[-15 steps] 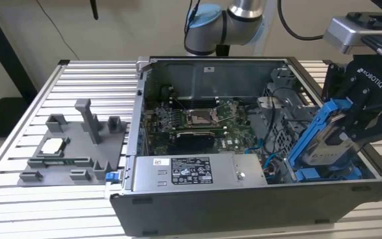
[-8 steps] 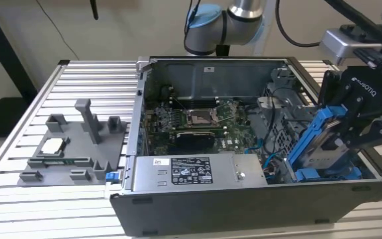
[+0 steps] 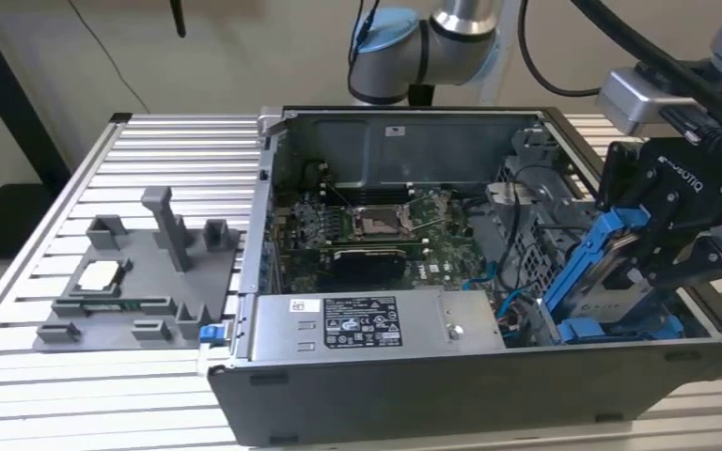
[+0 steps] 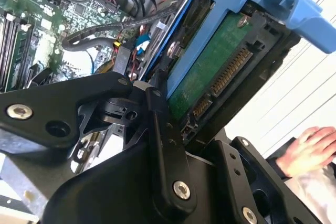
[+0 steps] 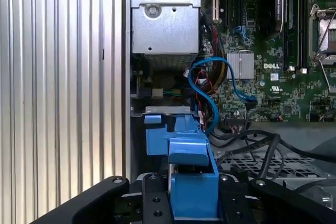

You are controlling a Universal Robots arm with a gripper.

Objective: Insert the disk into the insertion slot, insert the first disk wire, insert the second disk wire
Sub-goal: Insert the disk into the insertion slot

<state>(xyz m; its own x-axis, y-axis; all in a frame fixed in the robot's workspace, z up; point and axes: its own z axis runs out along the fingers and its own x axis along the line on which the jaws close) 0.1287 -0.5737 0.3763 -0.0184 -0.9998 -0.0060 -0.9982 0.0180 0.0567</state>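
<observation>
Ribbed metal counter (image 3: 148, 150) is carrying an open computer case (image 3: 462, 395) — at the exterior view's right the gripper (image 3: 666, 235) is clamping the disk (image 3: 596, 268), which is leaning steeply over the insertion slot (image 3: 530, 263).

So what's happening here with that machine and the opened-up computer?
A robot arm's gripper is clamped on the disk, a hard drive in a blue frame. It holds the disk steeply tilted inside the open computer case, at the exterior view's right. The disk's lower end is down by the insertion slot, but it is not seated flat. A person's hand is nearby.
</observation>
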